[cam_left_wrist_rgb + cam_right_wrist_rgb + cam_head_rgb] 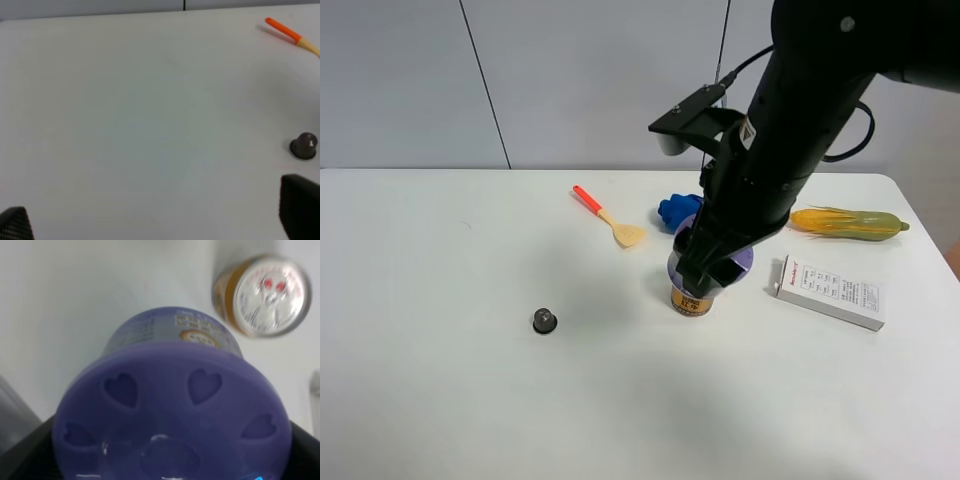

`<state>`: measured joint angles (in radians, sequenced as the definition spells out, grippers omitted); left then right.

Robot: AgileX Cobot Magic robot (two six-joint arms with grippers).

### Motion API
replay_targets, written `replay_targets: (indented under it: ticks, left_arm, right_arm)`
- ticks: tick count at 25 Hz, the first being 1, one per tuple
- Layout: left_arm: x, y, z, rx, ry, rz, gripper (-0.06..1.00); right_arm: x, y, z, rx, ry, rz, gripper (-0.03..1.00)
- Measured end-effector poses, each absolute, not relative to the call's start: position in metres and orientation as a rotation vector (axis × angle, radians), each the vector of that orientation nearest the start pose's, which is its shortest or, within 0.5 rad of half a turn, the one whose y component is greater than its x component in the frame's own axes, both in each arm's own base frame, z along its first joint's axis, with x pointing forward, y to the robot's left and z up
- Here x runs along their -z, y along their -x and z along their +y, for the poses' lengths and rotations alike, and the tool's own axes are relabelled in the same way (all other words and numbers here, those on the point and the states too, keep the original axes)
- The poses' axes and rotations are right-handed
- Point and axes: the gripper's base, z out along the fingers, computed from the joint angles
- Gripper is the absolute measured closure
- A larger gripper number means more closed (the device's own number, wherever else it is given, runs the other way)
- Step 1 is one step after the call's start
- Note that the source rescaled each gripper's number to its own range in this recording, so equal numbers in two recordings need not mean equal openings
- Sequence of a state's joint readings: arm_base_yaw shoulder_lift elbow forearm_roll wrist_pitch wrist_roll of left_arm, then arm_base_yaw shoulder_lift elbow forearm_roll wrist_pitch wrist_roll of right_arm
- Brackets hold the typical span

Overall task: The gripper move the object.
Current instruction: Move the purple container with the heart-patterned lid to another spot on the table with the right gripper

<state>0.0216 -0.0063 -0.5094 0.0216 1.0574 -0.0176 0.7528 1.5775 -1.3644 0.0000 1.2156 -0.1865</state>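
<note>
While right claw [162, 460] pinches purple-lidded tin [172, 405], drink can [262, 295] just beside; left claw [157, 215] spread

Bright even light, soft shadows, blurry close-up object [172, 410]

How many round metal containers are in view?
2: the squat silvery tin with a lavender-purple lid, in the right gripper, and the gold-and-red drink can beside it. The arm may hide others.

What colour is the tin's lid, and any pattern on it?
Lavender-purple lid with embossed hearts; clearest in the right wrist view.
</note>
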Motion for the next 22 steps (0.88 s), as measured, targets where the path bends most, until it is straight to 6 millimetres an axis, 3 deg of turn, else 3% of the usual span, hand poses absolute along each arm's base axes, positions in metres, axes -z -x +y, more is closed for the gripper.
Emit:
replay_targets:
  ticks: [4,9,16,22]
  left_arm:
    - [-0.280,0.007,0.002,-0.028,0.041,2.025,-0.06]
    - [-0.280,0.007,0.002,-0.028,0.041,2.025,-0.06]
    - [-0.280,0.007,0.002,-0.028,0.041,2.025,-0.06]
    - [-0.280,0.007,0.002,-0.028,0.041,2.025,-0.06]
  right_arm:
    - [-0.300,-0.253,0.233,-0.042,1.361,2.580,0.94]
    - [-0.286,-0.295,0.271,-0.021,1.397,2.536,0.94]
    - [-0.244,-0.348,0.321,-0.037,1.415,2.492,0.94]
    - [-0.191,-0.367,0.339,-0.016,1.464,2.531,0.94]
